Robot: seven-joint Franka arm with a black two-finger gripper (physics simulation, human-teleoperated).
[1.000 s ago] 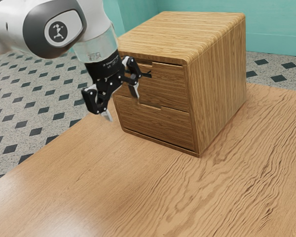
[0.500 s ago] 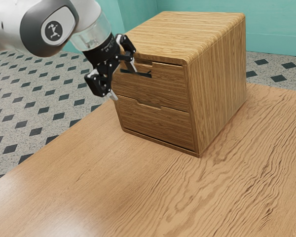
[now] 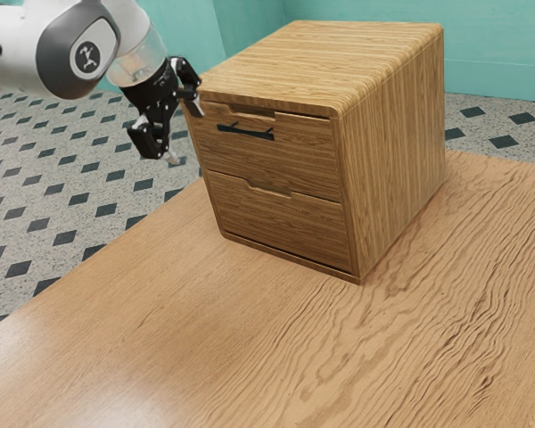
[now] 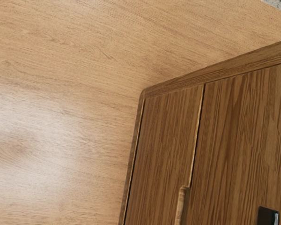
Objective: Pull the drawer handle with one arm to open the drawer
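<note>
The wooden cabinet (image 3: 374, 80) stands on the table with two drawers in its front. Its top drawer (image 3: 267, 156) is shut, flush with the lower drawer (image 3: 285, 218). The black bar handle (image 3: 245, 132) on the top drawer is free. My black gripper (image 3: 182, 132) hangs open at the drawer front's edge, on the exterior view's left, off the handle and holding nothing. In the wrist view I look down the cabinet front: the top drawer (image 4: 243, 140), one end of the handle (image 4: 268, 216) and the lower drawer (image 4: 164, 154).
The wooden table (image 3: 250, 339) spreads wide in front of the cabinet, seen also in the wrist view as the table (image 4: 61, 93). Beyond its edge on the exterior view's left lies a tiled floor (image 3: 53, 196). A teal wall (image 3: 499, 45) stands behind.
My hand has moved up and to the exterior view's left, off the handle. The top drawer front still sits where it was before.
</note>
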